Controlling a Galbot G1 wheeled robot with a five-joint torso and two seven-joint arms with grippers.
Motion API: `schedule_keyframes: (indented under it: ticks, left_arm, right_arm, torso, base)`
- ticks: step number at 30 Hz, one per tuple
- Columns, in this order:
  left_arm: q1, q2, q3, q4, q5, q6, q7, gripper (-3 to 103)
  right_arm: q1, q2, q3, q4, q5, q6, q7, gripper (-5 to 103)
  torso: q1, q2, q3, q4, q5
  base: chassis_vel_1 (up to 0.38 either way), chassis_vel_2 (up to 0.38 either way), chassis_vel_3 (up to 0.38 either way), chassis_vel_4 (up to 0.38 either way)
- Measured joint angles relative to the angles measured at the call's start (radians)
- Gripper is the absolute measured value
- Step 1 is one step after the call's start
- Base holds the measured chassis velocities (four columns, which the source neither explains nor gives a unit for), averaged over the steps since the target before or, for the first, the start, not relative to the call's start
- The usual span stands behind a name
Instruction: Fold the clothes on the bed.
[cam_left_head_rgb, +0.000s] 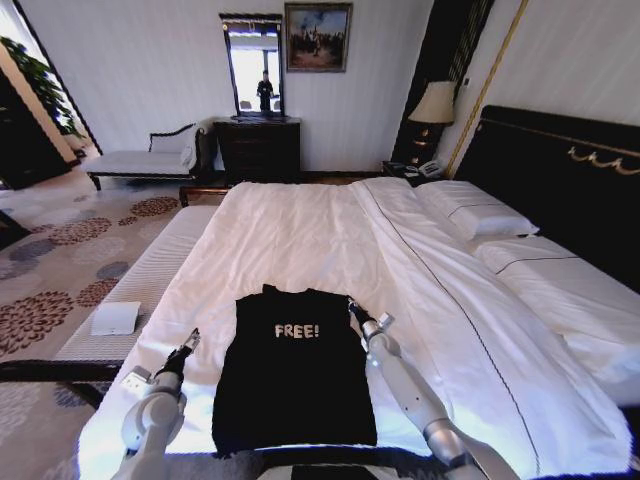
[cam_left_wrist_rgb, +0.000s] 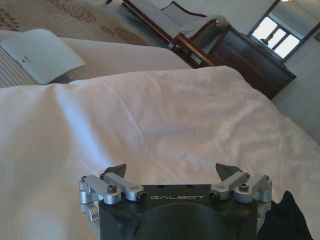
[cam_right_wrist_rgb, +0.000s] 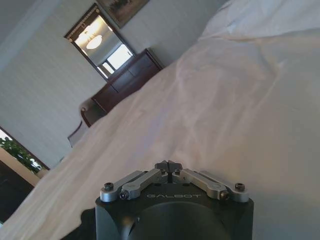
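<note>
On the bed (cam_left_head_rgb: 300, 230), I see the black shirt (cam_left_head_rgb: 293, 370) spread out flat; left pincer (cam_left_head_rgb: 189, 343) released beside it, right pincer (cam_left_head_rgb: 353, 308) clenched empty at its collar corner.

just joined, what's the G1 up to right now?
A black garment printed "FREE!" lies flat on the white bed, spread to its full width, with an arm on each side. The left gripper is beside its left edge, fingers open over bare sheet and holding nothing. The right gripper is at the garment's upper right corner with fingers closed; whether any cloth is pinched between them isn't visible.
</note>
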Motion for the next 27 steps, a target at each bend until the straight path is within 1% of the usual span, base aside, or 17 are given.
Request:
schedule_keyframes:
  ticks: [5,10,13,14,15,16,17,19,22,24,25,27]
  left_arm:
    - [-0.02,0.004,0.016,0.021,0.001,0.002,-0.003,100]
    - [-0.06,0.03,0.049,0.055,0.001,0.013,-0.002,100]
    - [-0.137,0.064,0.084,0.11,-0.002,0.031,0.004,100]
    - [-0.137,0.064,0.084,0.11,-0.002,0.031,0.004,100]
    - [-0.176,0.075,0.094,0.139,-0.007,0.038,0.005,100]
    - [-0.187,0.078,0.098,0.146,-0.01,0.04,0.005,100]
    - [-0.247,0.094,0.121,0.192,-0.031,0.054,0.002,100]
    - [-0.268,0.098,0.132,0.207,-0.038,0.06,0.001,100]
    - [-0.338,0.112,0.181,0.262,-0.049,0.079,0.0,100]
    - [-0.387,0.116,0.215,0.32,-0.049,0.079,0.014,100]
    - [-0.387,0.116,0.215,0.32,-0.049,0.079,0.014,100]
    - [-0.42,0.116,0.231,0.362,-0.053,0.069,0.03,100]
  right_arm:
    - [-0.021,-0.002,0.004,0.03,0.001,0.013,-0.005,0]
    - [-0.031,-0.005,0.008,0.052,0.001,0.033,-0.007,0]
    - [-0.037,-0.008,0.005,0.073,0.005,0.043,-0.007,0]
    - [-0.037,-0.008,0.005,0.073,0.005,0.043,-0.007,0]
    - [-0.039,-0.008,0.003,0.076,0.004,0.045,-0.007,0]
    - [-0.04,-0.008,0.003,0.076,0.003,0.046,-0.007,0]
    - [-0.04,-0.008,0.001,0.077,-0.003,0.049,-0.007,0]
    - [-0.04,-0.008,0.0,0.077,-0.006,0.05,-0.007,0]
    - [-0.041,-0.005,-0.003,0.073,-0.018,0.052,-0.007,0]
    - [-0.041,-0.001,-0.003,0.069,-0.028,0.055,-0.007,0]
    - [-0.041,-0.001,-0.003,0.069,-0.028,0.055,-0.007,0]
    - [-0.043,0.001,-0.003,0.068,-0.035,0.058,-0.007,0]
  torso:
    - [0.0,0.0,0.0,0.0,0.0]
    - [0.0,0.0,0.0,0.0001,0.0]
    - [0.0,0.0,0.0,0.0002,0.0]
    - [0.0,0.0,0.0,0.0002,0.0]
    - [0.0,0.0,0.0,0.0001,0.0]
    - [0.0,0.0,0.0,0.0001,0.0]
    - [0.0,0.0,0.0,0.0,0.0]
    - [0.0,0.0,0.0,-0.0001,-0.0002]
    - [0.0,0.0,0.0,0.0,0.0003]
    - [0.0,0.0,0.0,-0.0001,-0.0001]
    - [0.0,0.0,0.0,-0.0001,-0.0001]
    - [0.0,0.0,0.0,0.0,0.0]
  base:
    - [0.0,0.0,0.0,0.0]
    - [0.0,0.0,0.0,0.0]
    - [0.0,0.0,0.0,0.0]
    - [0.0,0.0,0.0,0.0]
    - [0.0,0.0,0.0,0.0]
    - [0.0,0.0,0.0,0.0]
    - [0.0,0.0,0.0,0.0]
    - [0.0,0.0,0.0,0.0]
    - [0.0,0.0,0.0,0.0]
    - [0.0,0.0,0.0,0.0]
    - [0.0,0.0,0.0,0.0]
    - [0.0,0.0,0.0,0.0]
